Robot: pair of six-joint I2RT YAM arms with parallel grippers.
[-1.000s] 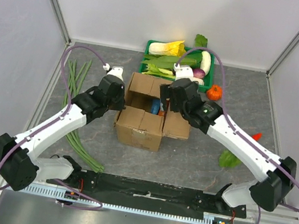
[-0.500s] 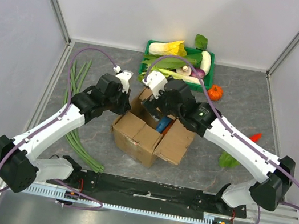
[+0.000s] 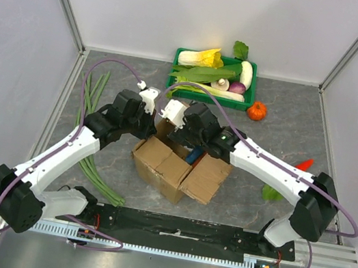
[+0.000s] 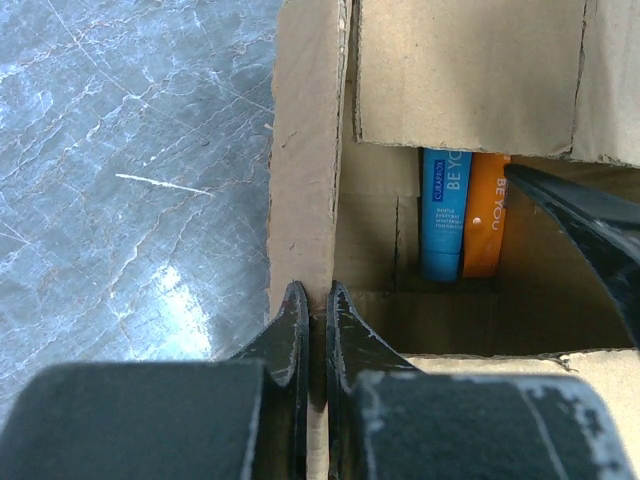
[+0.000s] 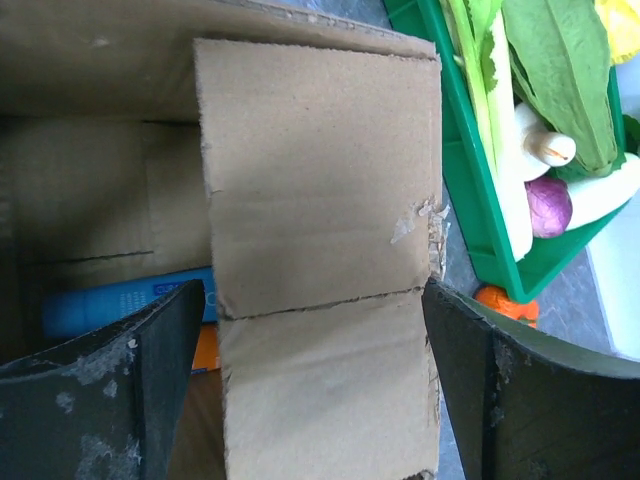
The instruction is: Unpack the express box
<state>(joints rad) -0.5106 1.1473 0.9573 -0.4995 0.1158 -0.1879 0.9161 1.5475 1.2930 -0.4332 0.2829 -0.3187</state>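
The express box [image 3: 166, 166], a brown carton with its flaps open, stands turned at an angle in the middle of the table. My left gripper [image 3: 152, 125] is at its near left corner, shut on the edge of the box's wall [image 4: 300, 170], with the cardboard pinched between the jaws. My right gripper [image 3: 180, 136] is over the box's opening, open wide, with one fingertip either side of a raised flap [image 5: 320, 180]. A blue packet [image 4: 444, 215] and an orange packet [image 4: 484, 215] stand inside the box. The right finger [image 4: 590, 225] shows in the left wrist view.
A green tray [image 3: 248, 98] of vegetables stands behind the box. A small orange pumpkin [image 3: 257, 110] lies to its right. Long green stalks [image 3: 93, 94] lie at the left. A green leaf [image 3: 271, 191] and a red chili [image 3: 306, 163] lie at the right.
The box has turned and slid toward the near side. My right gripper has moved left over the opening. My left gripper has followed the box's corner to the right.
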